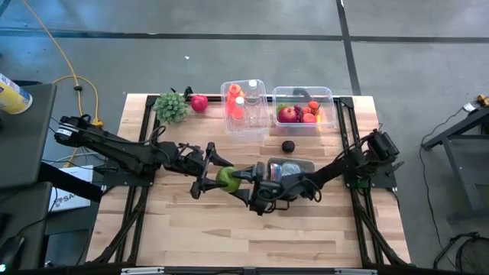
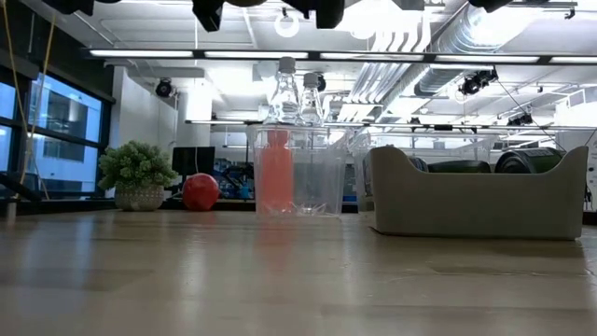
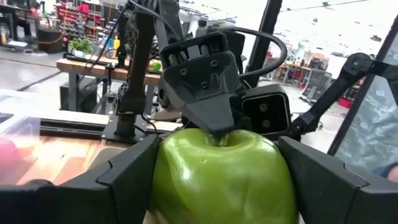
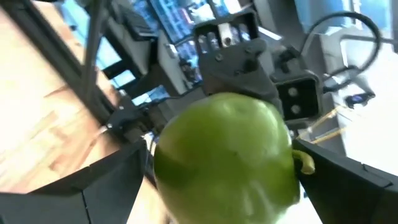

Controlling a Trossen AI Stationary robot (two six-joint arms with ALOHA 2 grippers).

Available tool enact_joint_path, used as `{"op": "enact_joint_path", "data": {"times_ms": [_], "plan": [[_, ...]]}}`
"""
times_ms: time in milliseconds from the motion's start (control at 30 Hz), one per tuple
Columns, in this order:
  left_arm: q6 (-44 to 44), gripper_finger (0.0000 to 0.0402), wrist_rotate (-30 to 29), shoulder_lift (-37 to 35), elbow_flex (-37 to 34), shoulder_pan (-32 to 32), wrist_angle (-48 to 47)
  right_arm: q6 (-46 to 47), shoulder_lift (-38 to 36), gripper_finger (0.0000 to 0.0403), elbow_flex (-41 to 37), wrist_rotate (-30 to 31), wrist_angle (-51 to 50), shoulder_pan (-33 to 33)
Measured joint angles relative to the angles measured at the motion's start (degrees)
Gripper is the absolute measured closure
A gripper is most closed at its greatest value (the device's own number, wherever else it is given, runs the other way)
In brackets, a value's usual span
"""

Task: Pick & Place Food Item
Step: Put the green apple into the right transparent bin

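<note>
High view frames the whole surface [image 1: 191, 237] from above, and the two arms are seen meeting over its middle. From the left side the left claw [image 1: 208, 169] is reached in toward the centre, and a green apple [image 1: 227, 178] is gripped between its fingers; in the left wrist view the apple [image 3: 221, 177] is pressed on both flanks by the dark fingers [image 3: 124, 177], stalk end turned toward the other arm. Just to the right, the right claw [image 1: 246, 183] is brought up against the same fruit from the opposite side. In the right wrist view its fingers [image 4: 106, 180] stand wide apart on either side of the apple [image 4: 224, 155], and no firm grip by them can be made out.

The apple is thus held clear of the wood, between the two claws, with the left arm carrying it and the right arm directly facing it. A handover is judged to be under way: the right fingers would have to be closed before the left ones are released.

Farther right, just beyond the right claw, a grey tray [image 1: 299, 165] is set, the likely destination.
</note>
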Motion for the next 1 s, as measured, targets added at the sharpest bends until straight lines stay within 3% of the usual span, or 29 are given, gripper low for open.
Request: {"op": "enact_joint_path", "data": {"times_ms": [333,600,1000], "plan": [[-4.9,0.0103,0.0,2.6,-0.1,0.4,1.2,2.6,-0.1,0.0021,0.6,-1.8,-5.7,-1.8],[-5.8,0.0103,0.4,7.1,0.0,0.7,6.8,-1.4,-0.1,0.0021,0.6,-2.6,-7.0,-2.3],[-7.6,0.0103,2.9,8.3,0.0,0.8,8.0,2.9,-0.1,0.0029,0.6,-1.9,-9.5,-2.2]]}}
